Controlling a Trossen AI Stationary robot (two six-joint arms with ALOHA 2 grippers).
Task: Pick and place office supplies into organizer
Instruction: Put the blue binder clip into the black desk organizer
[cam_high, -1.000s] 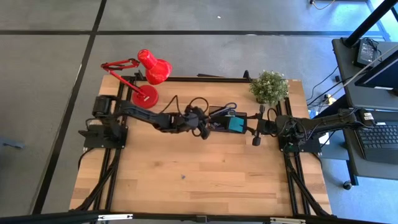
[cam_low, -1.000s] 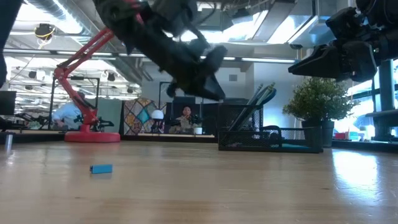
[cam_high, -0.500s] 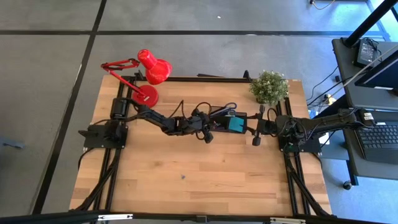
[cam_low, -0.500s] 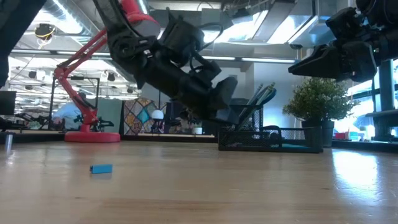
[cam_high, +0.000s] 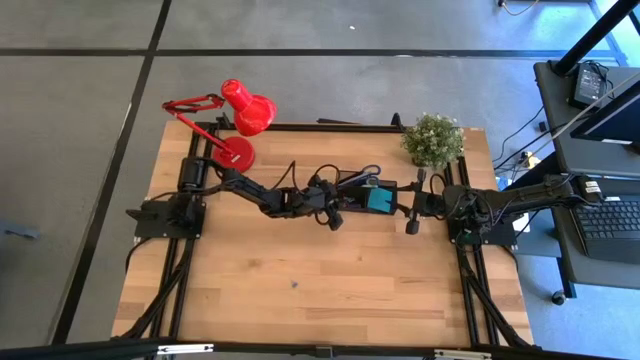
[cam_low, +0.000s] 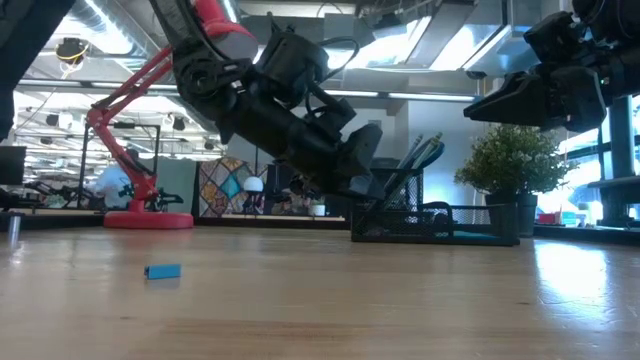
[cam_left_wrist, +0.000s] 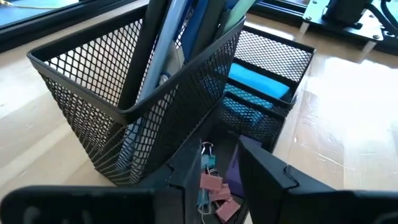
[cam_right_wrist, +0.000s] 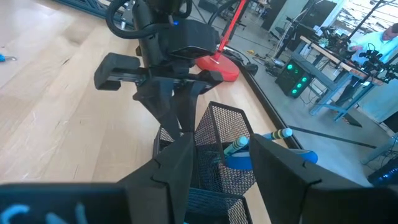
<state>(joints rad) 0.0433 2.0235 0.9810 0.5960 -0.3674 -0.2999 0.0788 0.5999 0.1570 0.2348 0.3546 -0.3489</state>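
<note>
A: Left gripper (cam_left_wrist: 214, 171), at the organizer (cam_high: 362, 193): the claw hangs low over a shallow front tray beside the tall mesh cup (cam_left_wrist: 134, 93); its fingers (cam_left_wrist: 264, 168) stand parted, with pink binder clips (cam_left_wrist: 214, 190) lying loose in the tray between them; nothing looks clenched, so I judge the claw released. Right gripper (cam_right_wrist: 214, 162): waiting near the organizer's other side, jaws apart and empty.

B: And the step in hand?

A: A drop-off, by my reading; the clips sit inside the organizer, and pens and scissors (cam_high: 368, 172) already stand in the cup; the teal sticky-note pad (cam_left_wrist: 258, 82) lies in the flat compartment beyond.

B: What remains outside?

A: A small blue piece (cam_low: 162, 271) on the bare table (cam_high: 300, 310), well apart from the organizer, toward the near edge; what it is cannot be told.

B: So the next move?

A: Probably lift clear of the mesh walls without snagging them; then cross to that blue piece; being low and flat, it calls for a close, level pinch.
</note>
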